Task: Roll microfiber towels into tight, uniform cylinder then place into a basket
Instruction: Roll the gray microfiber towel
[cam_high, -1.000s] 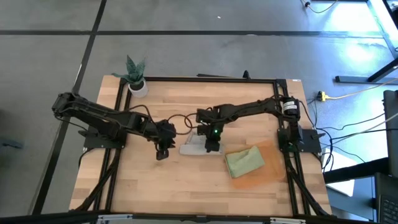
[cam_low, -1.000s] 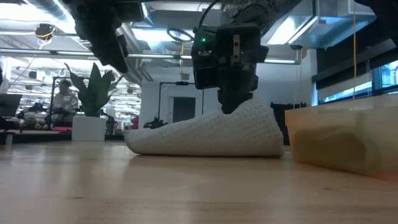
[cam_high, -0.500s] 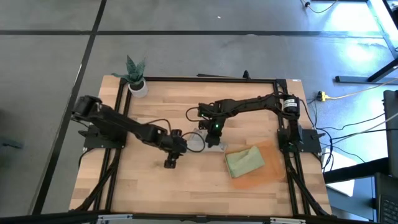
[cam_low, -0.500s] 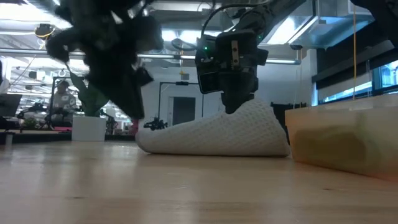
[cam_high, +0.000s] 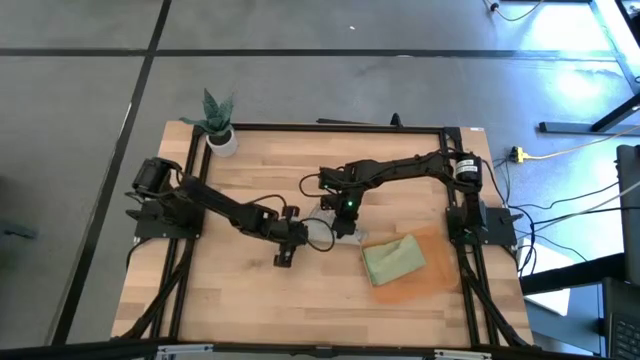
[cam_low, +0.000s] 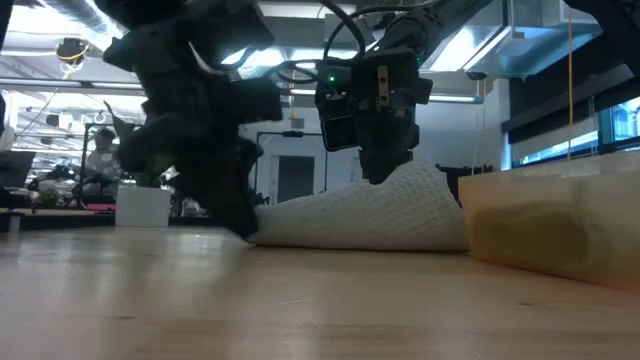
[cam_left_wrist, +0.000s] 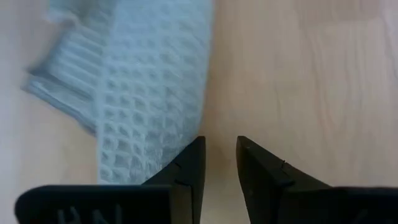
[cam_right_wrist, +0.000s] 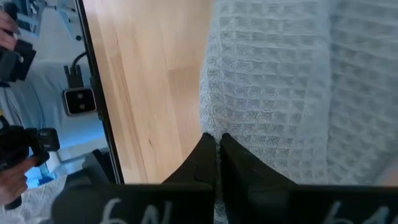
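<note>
Moved in since earlier, the left gripper (cam_high: 285, 258), fingers slightly parted, empty, touches one grey towel (cam_high: 322, 231). Right gripper (cam_high: 343, 231), closed, holds its edge raised. One green towel (cam_high: 392, 259) fills one basket (cam_high: 432, 283) beyond.

Loosely folded grey towel (cam_high: 322, 229) mid-table; bundled green towel (cam_high: 392, 259) in orange basket (cam_high: 437, 277)

Probably open-plan lab: exposed ceiling ducts (cam_low: 60, 45), floor cables (cam_high: 560, 150).
</note>
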